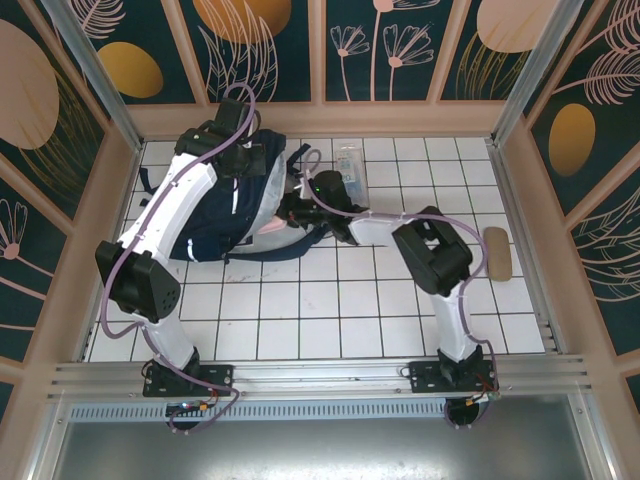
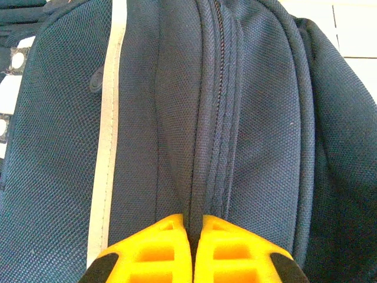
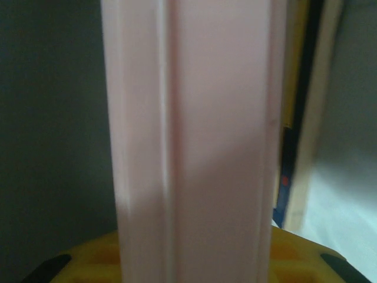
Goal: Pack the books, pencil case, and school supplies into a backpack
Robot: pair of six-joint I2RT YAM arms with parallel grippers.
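Clamping pencil case [image 3: 194, 141] — right pincer [image 3: 194, 265] part-open

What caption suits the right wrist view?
Right tool clamped on the pale pink pencil case, thin book-like edges just beyond its right side.

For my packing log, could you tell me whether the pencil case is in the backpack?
Partly in: right gripper holds pencil case at backpack mouth, book edges beside it.

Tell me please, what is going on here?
The left gripper is shut on a fold of the backpack by its zipper. The right gripper holds the pink pencil case at the backpack's opening, seemingly sliding it in next to books. A clear packet lies on the table behind.
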